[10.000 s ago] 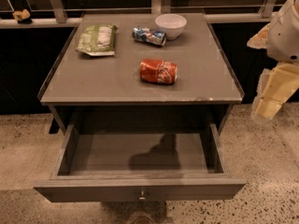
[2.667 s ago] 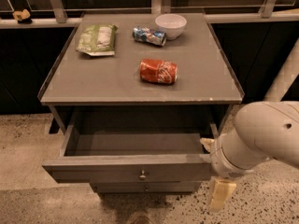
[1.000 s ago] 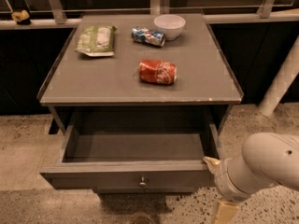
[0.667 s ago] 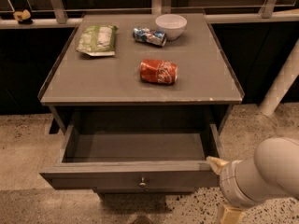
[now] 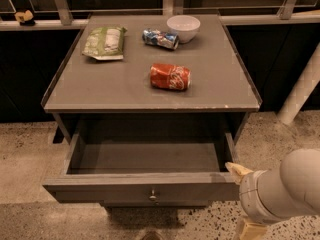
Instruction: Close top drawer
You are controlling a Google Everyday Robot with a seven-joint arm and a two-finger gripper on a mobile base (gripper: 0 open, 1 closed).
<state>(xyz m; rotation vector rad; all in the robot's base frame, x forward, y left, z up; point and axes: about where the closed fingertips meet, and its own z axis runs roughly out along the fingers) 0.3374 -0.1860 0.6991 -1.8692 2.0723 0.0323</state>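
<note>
Top drawer (image 5: 150,186) standing pulled out below surface (image 5: 125,91). Claw (image 5: 242,198) sitting at drawer's near right corner; grip open. Risk: off-centre push skewing drawer, jamming it half-shut.

Top drawer (image 5: 100,188): you see plain matte grey, front and inside.
Knob (image 5: 153,196): dull silver.
Table (image 5: 115,91): the same grey.
Near can (image 5: 170,76): red, white lettering.
Far can (image 5: 160,38): blue and silver.
Bowl (image 5: 183,28): white.
Packet (image 5: 105,41): green, pale patches.
Floor (image 5: 30,154): beige, dark-speckled.
Gripper (image 5: 241,198): cream-tan, by your drawer's front right corner.
</note>
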